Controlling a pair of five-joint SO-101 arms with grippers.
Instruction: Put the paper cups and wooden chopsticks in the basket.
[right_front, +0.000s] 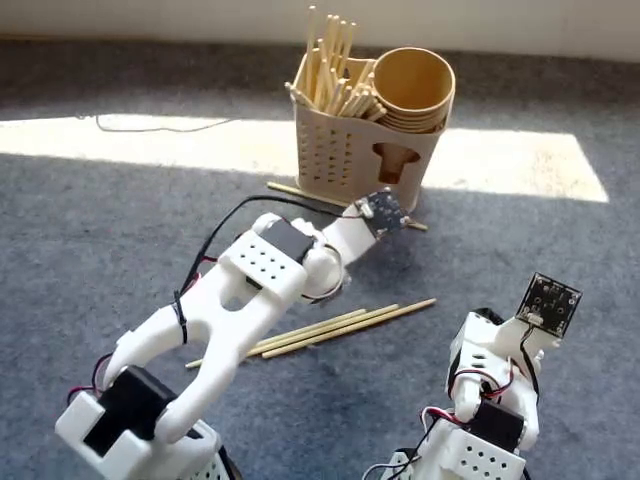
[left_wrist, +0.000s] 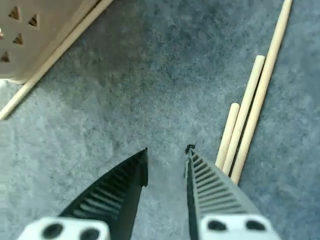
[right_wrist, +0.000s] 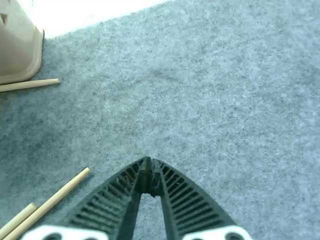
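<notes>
The basket (right_front: 350, 150) stands at the far side of the grey surface (right_front: 100, 230). The stacked paper cups (right_front: 415, 85) are nested at one end and a bundle of chopsticks (right_front: 325, 60) stands upright at the other, so most of the job looks done. Three loose chopsticks (left_wrist: 245, 135) lie side by side near the middle, and a single chopstick (left_wrist: 55, 52) lies along the basket's foot. The left claw (left_wrist: 167, 151) hangs low over bare surface just beside the three, jaws partly apart and empty, probably lining up to pick one. The right claw (right_wrist: 146, 162) is closed on nothing, parked near its base, likely to stay out of the way.
</notes>
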